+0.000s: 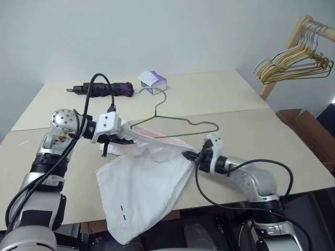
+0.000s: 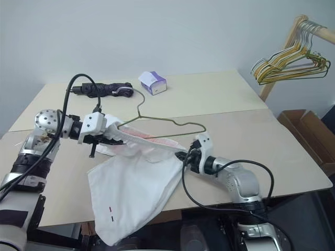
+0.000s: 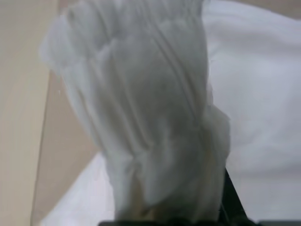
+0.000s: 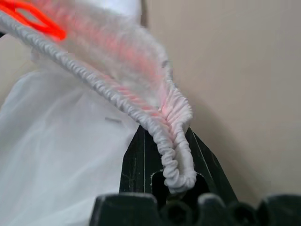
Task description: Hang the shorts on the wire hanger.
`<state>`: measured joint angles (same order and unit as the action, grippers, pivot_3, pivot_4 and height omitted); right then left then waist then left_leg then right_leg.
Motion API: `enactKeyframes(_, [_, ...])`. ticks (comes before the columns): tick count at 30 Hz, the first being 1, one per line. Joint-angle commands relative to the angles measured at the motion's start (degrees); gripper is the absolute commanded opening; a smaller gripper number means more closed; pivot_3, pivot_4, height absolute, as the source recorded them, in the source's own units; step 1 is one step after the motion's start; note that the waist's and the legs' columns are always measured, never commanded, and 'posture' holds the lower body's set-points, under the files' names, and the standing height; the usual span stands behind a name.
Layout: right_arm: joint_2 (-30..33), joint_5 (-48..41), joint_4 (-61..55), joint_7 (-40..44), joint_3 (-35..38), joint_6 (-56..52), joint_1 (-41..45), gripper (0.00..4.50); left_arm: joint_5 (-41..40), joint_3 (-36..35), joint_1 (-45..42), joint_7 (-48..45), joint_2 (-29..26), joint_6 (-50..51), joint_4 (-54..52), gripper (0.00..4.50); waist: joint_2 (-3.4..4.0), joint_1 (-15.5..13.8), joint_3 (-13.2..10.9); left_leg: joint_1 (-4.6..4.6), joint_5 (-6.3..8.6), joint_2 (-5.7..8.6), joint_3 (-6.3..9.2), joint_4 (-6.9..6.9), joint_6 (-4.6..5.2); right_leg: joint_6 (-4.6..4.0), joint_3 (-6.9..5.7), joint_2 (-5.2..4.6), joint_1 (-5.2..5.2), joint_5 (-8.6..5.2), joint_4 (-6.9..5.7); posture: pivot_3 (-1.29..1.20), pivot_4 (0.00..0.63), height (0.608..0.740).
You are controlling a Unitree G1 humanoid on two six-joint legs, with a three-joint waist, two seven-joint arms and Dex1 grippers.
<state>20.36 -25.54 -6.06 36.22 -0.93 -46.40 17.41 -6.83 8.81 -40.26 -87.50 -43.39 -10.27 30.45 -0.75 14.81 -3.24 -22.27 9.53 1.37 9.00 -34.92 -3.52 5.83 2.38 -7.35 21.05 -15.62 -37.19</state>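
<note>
The white shorts (image 1: 144, 193) hang between my two grippers, their gathered, pink-tinted waistband stretched over the table while the cloth droops past the front edge. My left gripper (image 1: 131, 137) is shut on the waistband's left end, and bunched white cloth (image 3: 141, 108) covers its fingers. My right gripper (image 1: 188, 155) is shut on the right end; the waistband fold (image 4: 174, 155) is pinched between its black fingers (image 4: 136, 160). The wire hanger (image 1: 178, 123) is raised off the table at the shorts' waistband, hook pointing away from me.
A folded dark umbrella (image 1: 107, 89) and a small white and purple box (image 1: 153, 81) lie at the table's far side. A bunch of coloured hangers (image 1: 293, 63) hangs on a wooden rack at the right, above a cardboard box (image 1: 309, 130).
</note>
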Motion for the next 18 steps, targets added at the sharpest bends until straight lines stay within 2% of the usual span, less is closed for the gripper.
enactKeyframes(1, [3.6, -0.26, -2.8, 0.3, 3.79, 1.76, 0.59, 0.06, 0.72, -0.86, 0.5, -1.52, -3.37, -2.57, 1.26, 0.0, 0.0, -0.02, 0.0, 0.0, 0.0, 0.0, 0.0, 0.0, 0.0, 0.0, 0.0, 0.0, 0.0, 0.0, 0.0, -0.19, 0.0, 0.74])
enactKeyframes(5, [6.69, -0.7, -3.03, 1.2, 4.42, 2.18, 0.84, 0.06, 3.57, -0.64, -0.07, 3.31, -3.42, -3.78, 4.25, 0.0, 0.0, -0.06, 0.0, -0.01, 0.0, 0.0, -0.01, 0.0, 0.0, 0.0, 0.0, 0.0, 0.0, 0.0, 0.02, -0.2, 0.0, 0.74])
enactKeyframes(9, [9.04, -0.54, -2.19, 1.92, 4.73, 2.28, 1.7, 0.06, 4.15, 0.4, -0.06, 2.39, -4.49, -4.02, 5.26, 0.0, 0.0, -0.07, 0.0, -0.01, 0.0, 0.0, -0.01, 0.0, 0.0, 0.0, 0.0, 0.0, -0.01, 0.0, 0.02, -0.2, 0.0, 0.74])
enactKeyframes(12, [10.6, -0.63, -1.94, 2.51, 5.21, 2.81, 2.31, 0.06, 7.63, 1.74, 0.3, 5.48, -5.36, -6.6, 6.56, 0.0, 0.0, 0.01, 0.0, -0.01, 0.0, 0.0, -0.01, 0.0, 0.0, 0.0, 0.0, 0.0, 0.0, 0.0, 0.02, -0.2, 0.0, 0.74])
enactKeyframes(18, [12.61, -0.43, -0.96, 2.65, 5.45, 3.29, 3.6, 0.06, 7.86, 2.96, 0.84, 4.04, -6.33, -8.3, 7.27, 0.0, 0.0, 0.11, 0.0, -0.01, 0.0, 0.0, -0.01, 0.0, 0.0, 0.0, 0.0, 0.0, 0.0, 0.0, 0.02, -0.2, 0.0, 0.74])
